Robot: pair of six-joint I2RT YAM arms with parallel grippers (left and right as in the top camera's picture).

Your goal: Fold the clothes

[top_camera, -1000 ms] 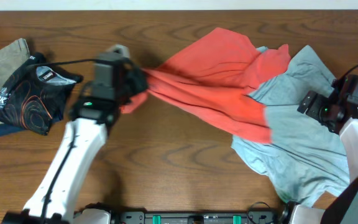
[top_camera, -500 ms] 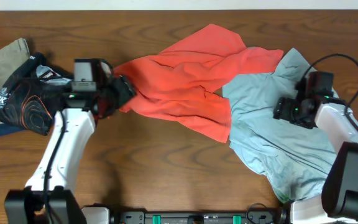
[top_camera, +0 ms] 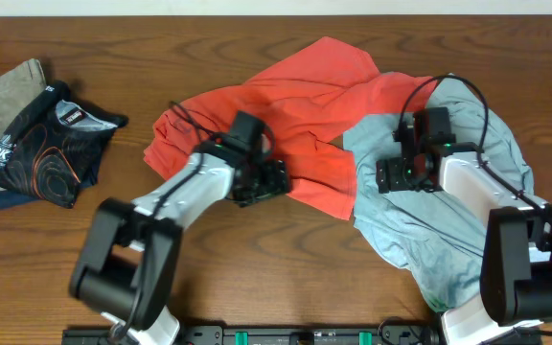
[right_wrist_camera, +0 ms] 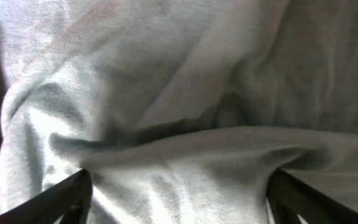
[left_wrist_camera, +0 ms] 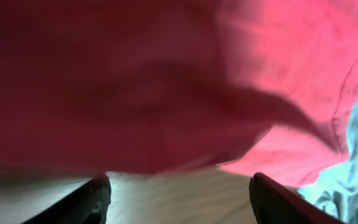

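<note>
Softness rules here: we would pinch the limp coral-red tee (top_camera: 305, 96) and grey-blue tee (top_camera: 420, 230) at their hems; both jaws stand apart.

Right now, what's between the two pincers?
Overhead view: a lower corner of the coral-red tee runs from the left pincer to the grey-blue tee, whose near edge the right pincer is over.
</note>
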